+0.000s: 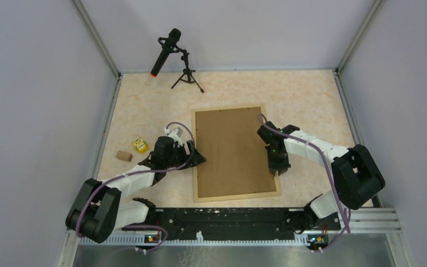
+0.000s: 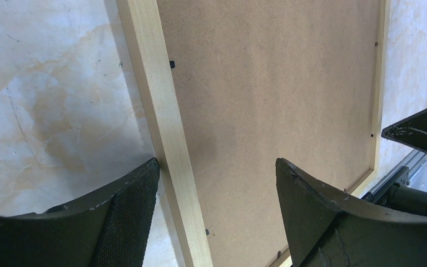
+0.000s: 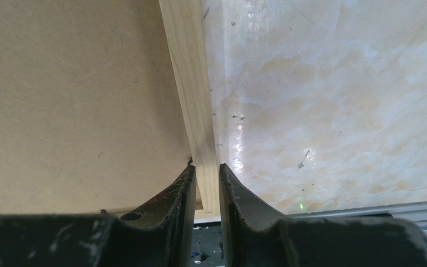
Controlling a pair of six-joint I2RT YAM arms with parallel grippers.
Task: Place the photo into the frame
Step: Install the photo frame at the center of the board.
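The frame (image 1: pixel 236 196) of light wood lies flat in the middle of the table with the brown backing board (image 1: pixel 231 150) filling it. The photo is hidden. My left gripper (image 1: pixel 197 157) is open at the frame's left rail (image 2: pixel 161 111); in the left wrist view (image 2: pixel 217 162) one finger is outside the rail and one is over the board (image 2: pixel 272 83). My right gripper (image 1: pixel 278 167) is at the right rail near the front corner. In the right wrist view (image 3: pixel 206 169) its jaws are closed on that rail (image 3: pixel 189 72).
A black microphone on a small tripod (image 1: pixel 169 53) stands at the back. A small yellow object (image 1: pixel 140 145) and a brown block (image 1: pixel 124 156) lie left of the left arm. The arms' mounting rail (image 1: pixel 233 219) runs along the near edge.
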